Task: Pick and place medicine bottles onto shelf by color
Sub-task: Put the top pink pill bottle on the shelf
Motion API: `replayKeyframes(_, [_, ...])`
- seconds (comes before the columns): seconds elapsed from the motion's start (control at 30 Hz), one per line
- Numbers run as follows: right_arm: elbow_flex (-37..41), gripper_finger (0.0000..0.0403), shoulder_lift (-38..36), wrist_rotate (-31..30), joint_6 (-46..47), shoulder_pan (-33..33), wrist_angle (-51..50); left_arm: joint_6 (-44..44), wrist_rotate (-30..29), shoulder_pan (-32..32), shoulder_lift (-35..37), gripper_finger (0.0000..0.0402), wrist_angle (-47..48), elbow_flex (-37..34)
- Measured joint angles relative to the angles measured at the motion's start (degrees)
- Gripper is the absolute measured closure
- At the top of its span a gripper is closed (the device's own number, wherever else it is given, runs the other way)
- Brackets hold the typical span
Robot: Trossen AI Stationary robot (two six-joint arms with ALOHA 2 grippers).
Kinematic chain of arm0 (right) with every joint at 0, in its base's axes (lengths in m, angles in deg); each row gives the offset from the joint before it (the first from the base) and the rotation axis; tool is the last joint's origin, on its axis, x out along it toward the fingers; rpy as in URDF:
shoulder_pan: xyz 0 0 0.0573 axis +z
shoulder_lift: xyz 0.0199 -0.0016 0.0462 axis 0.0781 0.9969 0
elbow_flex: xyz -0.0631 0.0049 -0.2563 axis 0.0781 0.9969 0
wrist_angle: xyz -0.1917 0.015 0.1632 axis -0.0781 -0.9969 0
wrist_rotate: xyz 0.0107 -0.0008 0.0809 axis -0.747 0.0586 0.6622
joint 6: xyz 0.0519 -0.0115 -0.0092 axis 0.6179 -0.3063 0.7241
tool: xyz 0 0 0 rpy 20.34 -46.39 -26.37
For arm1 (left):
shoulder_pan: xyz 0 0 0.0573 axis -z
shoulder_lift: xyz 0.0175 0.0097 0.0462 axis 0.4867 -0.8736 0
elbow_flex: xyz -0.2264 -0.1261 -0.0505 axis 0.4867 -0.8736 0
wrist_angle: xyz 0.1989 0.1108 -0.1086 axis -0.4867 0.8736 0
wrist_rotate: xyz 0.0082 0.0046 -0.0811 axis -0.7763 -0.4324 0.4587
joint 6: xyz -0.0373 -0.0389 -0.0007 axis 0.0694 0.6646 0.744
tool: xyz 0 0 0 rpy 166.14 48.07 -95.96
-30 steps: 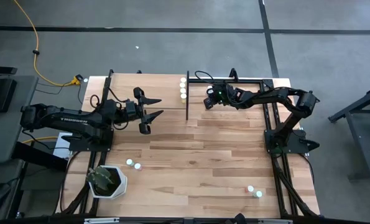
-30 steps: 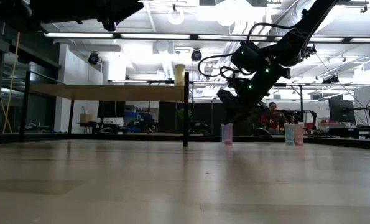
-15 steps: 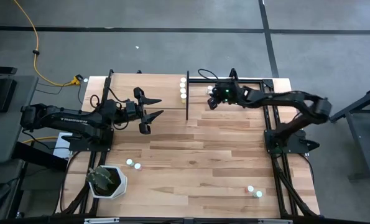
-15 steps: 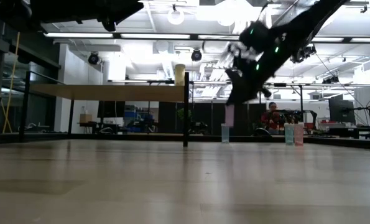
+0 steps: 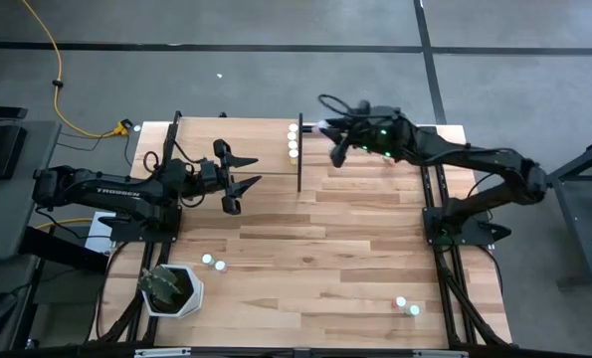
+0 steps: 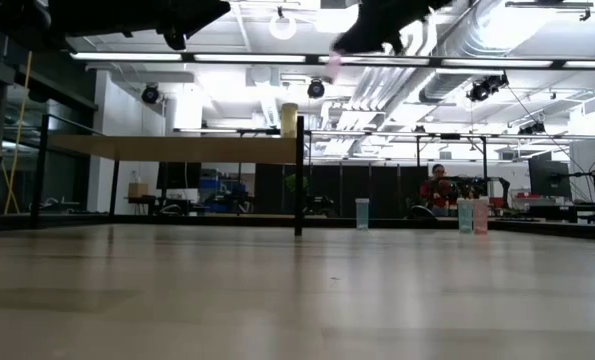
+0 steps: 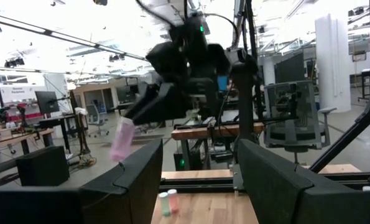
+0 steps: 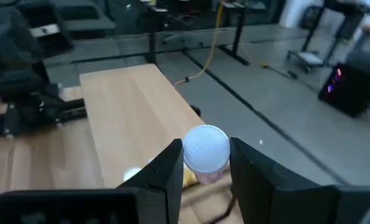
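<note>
Right gripper [image 8: 204, 163] is clamped on a pink, white-capped medicine bottle [image 8: 204, 152], held in the air just beside the shelf [image 5: 236, 144], near its right-hand post as seen from above. In the low view the bottle [image 6: 331, 66] hangs well above shelf-board height. In the left wrist view it shows tilted under the right gripper [image 7: 135, 118].

Four white-capped bottles [image 5: 294, 138] are lined up along the shelf's right edge. One yellowish bottle [image 6: 289, 119] is seen standing on the shelf board at the post in the low view.

Left gripper [image 5: 238, 183] is held with fingers spread, nothing between them, over the table [image 5: 355, 249] just in front of the shelf.

Off the shelf: two bottles [image 5: 213, 262] sit on the table near the potted plant [image 5: 171, 288], well in front of the shelf. Two more [image 5: 407, 304] stand at the table corner diagonally farthest from the shelf.

A seated person [image 6: 438, 186] is visible in the room behind the shelf.
</note>
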State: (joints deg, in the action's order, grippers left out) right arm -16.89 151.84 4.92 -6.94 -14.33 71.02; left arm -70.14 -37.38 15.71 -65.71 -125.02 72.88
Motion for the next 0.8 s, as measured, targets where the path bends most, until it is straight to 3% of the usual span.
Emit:
replayKeyframes(0.23, [-18.0,0.03,14.9,0.6,-6.9,0.7,-8.6,0.0,0.0,0.0,0.0,0.0202,0.1,0.0])
replayKeyframes(0.37, [-25.5,0.03,22.7,5.6,-8.1,-0.3,-10.7,0.0,0.0,0.0,0.0,0.0202,0.1,0.0])
replayKeyframes(0.6, [-33.9,0.03,32.2,11.2,-7.9,-2.3,-14.3,0.0,0.0,0.0,0.0,0.0202,0.1,0.0])
replayKeyframes(0.8, [-37.1,0.03,36.0,16.1,-7.7,-4.9,-18.1,0.0,0.0,0.0,0.0,0.0202,0.1,0.0])
